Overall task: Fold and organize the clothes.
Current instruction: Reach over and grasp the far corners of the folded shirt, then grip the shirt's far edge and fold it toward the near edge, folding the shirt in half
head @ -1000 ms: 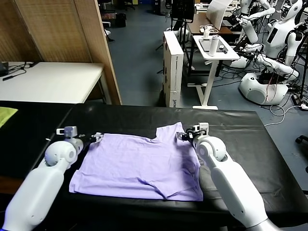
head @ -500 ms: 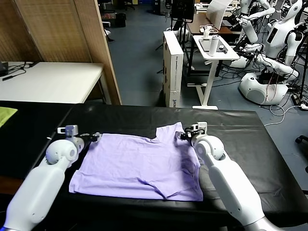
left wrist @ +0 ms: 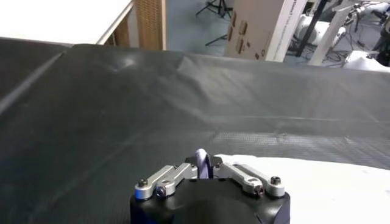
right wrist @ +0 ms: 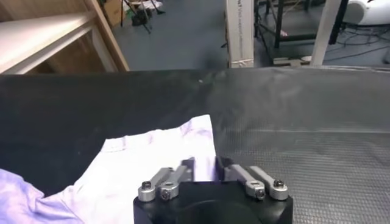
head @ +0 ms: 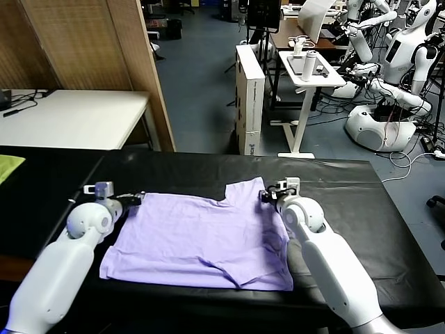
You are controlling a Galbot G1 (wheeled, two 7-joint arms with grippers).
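One black table (head: pixel 361 209) fills most of what you see from the head, and the lavender shirt (head: pixel 201 240) lies spread flat on it, reaching close to the near edge. A fold of cloth is rucked up near the hem on your right side, and the corner between sleeve and body shows as a notch at the far edge.

Both arms reach in over the table from the near side. Your left arm runs up the left of the head view, and the left gripper (head: pixel 131 198) sits at the shirt's far left corner. In the left wrist view the left gripper's (left wrist: pixel 205 165) jaws are drawn together with a small tuft of lavender cloth pinched upright between them, so it has hold of the shirt's (left wrist: pixel 317 182) edge (only a sliver shows).

Your right arm comes up the right side, and the right gripper (head: pixel 266 196) rests at the far right sleeve, just beside the notch. From the right wrist, the right gripper's (right wrist: pixel 205 167) jaws are closed down on the sleeve of the shirt (right wrist: pixel 146 164), with cloth lying under and between the fingertips.

A yellow-green cloth (head: pixel 8 165) lies on the dark table at your far left, well apart from the shirt.
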